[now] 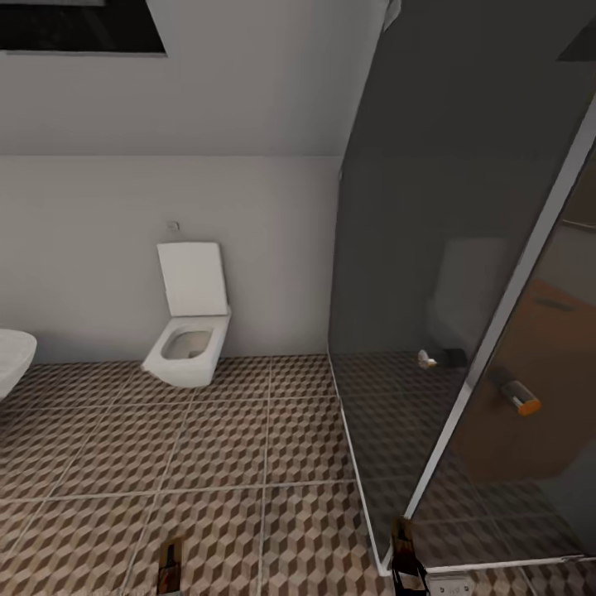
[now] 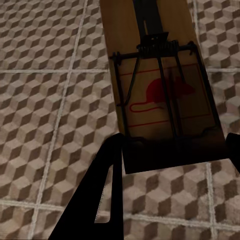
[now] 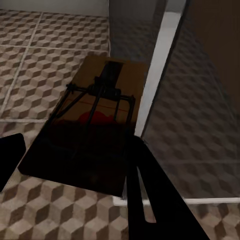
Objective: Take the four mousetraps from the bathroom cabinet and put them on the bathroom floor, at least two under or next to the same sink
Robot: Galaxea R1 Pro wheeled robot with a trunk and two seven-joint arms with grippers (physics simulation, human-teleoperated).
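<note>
In the head view, both arms are cut off by the bottom edge. Two small brown wooden mousetraps with dark metal springs poke up there, one at the left point(image 1: 170, 565) and one at the right point(image 1: 405, 546), the latter overlapping the base of the grey glass shower screen point(image 1: 430, 248) with its white frame. A white basin point(image 1: 12, 358) is cropped at the left edge, and a white wall-hung toilet with raised lid point(image 1: 189, 319) stands against the far wall.

In the left wrist view, the left gripper point(image 2: 172, 150) clasps the near end of a mousetrap point(image 2: 160, 85) printed with a red mouse outline; one dark finger point(image 2: 107, 185) is clear, while the other barely enters at the edge. The trap juts forward above the cube-patterned tile floor point(image 2: 45, 100).

In the right wrist view, the right gripper point(image 3: 75, 155) likewise grips the shadowed near end of its mousetrap point(image 3: 95, 120), whose far end reaches toward the white shower frame point(image 3: 155, 75).
</note>
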